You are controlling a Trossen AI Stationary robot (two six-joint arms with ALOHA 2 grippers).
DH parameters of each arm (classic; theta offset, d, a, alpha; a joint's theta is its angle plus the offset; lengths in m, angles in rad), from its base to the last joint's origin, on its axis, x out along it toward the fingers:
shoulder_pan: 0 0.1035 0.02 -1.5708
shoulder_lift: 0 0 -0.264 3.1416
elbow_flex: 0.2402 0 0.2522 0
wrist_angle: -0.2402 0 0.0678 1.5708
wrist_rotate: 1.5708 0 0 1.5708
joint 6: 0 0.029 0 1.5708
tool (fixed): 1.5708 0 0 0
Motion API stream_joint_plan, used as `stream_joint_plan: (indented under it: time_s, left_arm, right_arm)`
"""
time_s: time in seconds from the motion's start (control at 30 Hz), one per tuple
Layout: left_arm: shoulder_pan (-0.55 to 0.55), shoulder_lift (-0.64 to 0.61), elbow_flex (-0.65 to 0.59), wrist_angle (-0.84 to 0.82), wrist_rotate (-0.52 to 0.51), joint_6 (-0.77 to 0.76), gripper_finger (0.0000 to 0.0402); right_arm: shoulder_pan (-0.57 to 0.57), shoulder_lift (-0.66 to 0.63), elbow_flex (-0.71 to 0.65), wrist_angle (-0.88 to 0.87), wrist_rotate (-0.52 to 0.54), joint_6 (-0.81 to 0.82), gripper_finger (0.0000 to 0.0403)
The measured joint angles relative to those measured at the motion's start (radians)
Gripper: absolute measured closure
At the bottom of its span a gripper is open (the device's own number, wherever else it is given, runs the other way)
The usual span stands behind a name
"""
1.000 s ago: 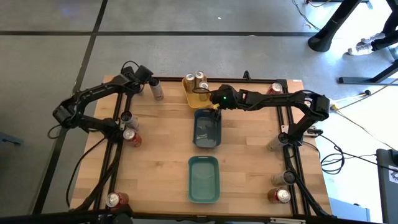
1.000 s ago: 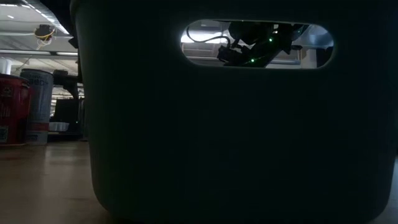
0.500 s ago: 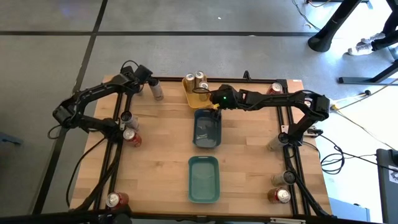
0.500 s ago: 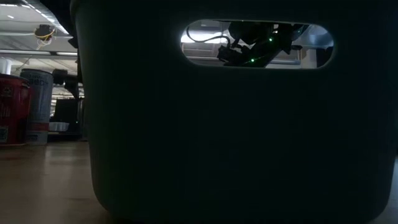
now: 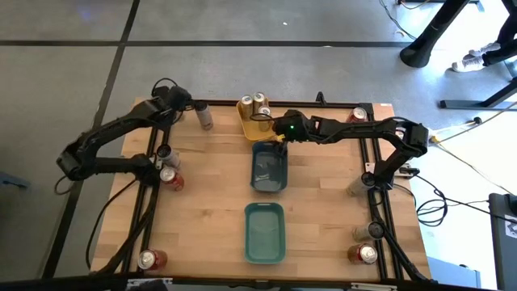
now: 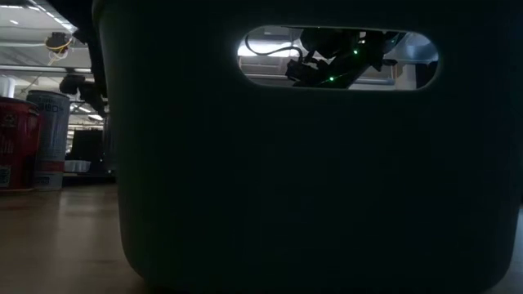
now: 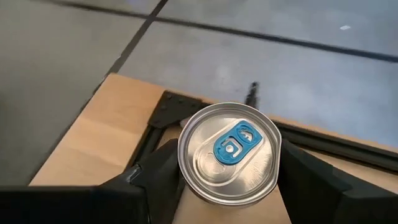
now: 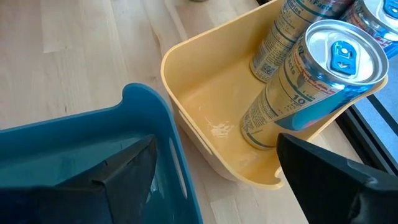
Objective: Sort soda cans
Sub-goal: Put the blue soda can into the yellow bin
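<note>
A grey soda can (image 5: 204,118) with a silver top and blue tab (image 7: 229,160) is at the table's far left, and my left gripper (image 5: 196,110) is shut on it. My right gripper (image 8: 214,149) hovers open over the near end of the yellow tray (image 5: 252,128), its fingers apart and touching nothing. Several gold cans (image 8: 305,81) stand upright in that tray on their bases. The low view shows only a red can (image 6: 12,143) and a pale can (image 6: 49,139) beside a dark tray wall. My left gripper pinches the can between its two fingers (image 7: 163,177), one on each side of the body just under the top rim (image 7: 186,180). The fingers come slanting down from the table's left. The can is tilted; its base is out of frame, so I cannot tell whether it is clear of the table.
Two teal trays (image 5: 269,166) (image 5: 265,233) lie along the table's middle. Loose cans stand by the left frame (image 5: 167,166), at the near left corner (image 5: 149,260), the far right corner (image 5: 359,115) and along the right side (image 5: 365,242). Bare wood lies between trays and frames.
My left arm has risen and its elbow has swung out toward the table's left edge. The grey can at its fingers has not visibly moved. My right arm has kept still.
</note>
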Motion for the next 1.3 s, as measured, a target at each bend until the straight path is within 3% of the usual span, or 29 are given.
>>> stream_joint_plan:
  time_s: [0.27, 0.53, 0.67, 0.97, 1.17, 1.3]
  left_arm:
    - [-0.067, -0.175, 0.011, -0.003, -0.003, 0.117, 0.0178]
    - [-0.123, -0.271, 0.122, -0.042, 0.031, 0.293, 0.0177]
    - [-0.158, -0.277, 0.204, -0.040, 0.082, 0.397, 0.0177]
    - [-0.264, -0.275, 0.364, -0.034, 0.120, 0.489, 0.0177]
    - [-0.362, -0.238, 0.382, 0.028, 0.174, 0.460, 0.0176]
    - [-0.430, -0.167, 0.382, 0.105, 0.211, 0.441, 0.0176]
  right_arm:
    - [0.000, 0.000, 0.000, 0.001, 0.001, 0.002, 0.0072]
    - [0.000, 0.000, 0.000, 0.000, 0.001, 0.014, 0.0072]
    - [0.000, -0.018, 0.033, -0.069, -0.001, 0.068, 0.0072]
    - [0.001, -0.128, 0.276, -0.458, -0.052, 0.091, 0.0072]
    - [0.001, -0.197, 0.286, -0.577, -0.053, 0.099, 0.0072]
    - [0.015, -0.228, 0.200, -0.603, -0.124, 0.102, 0.0072]
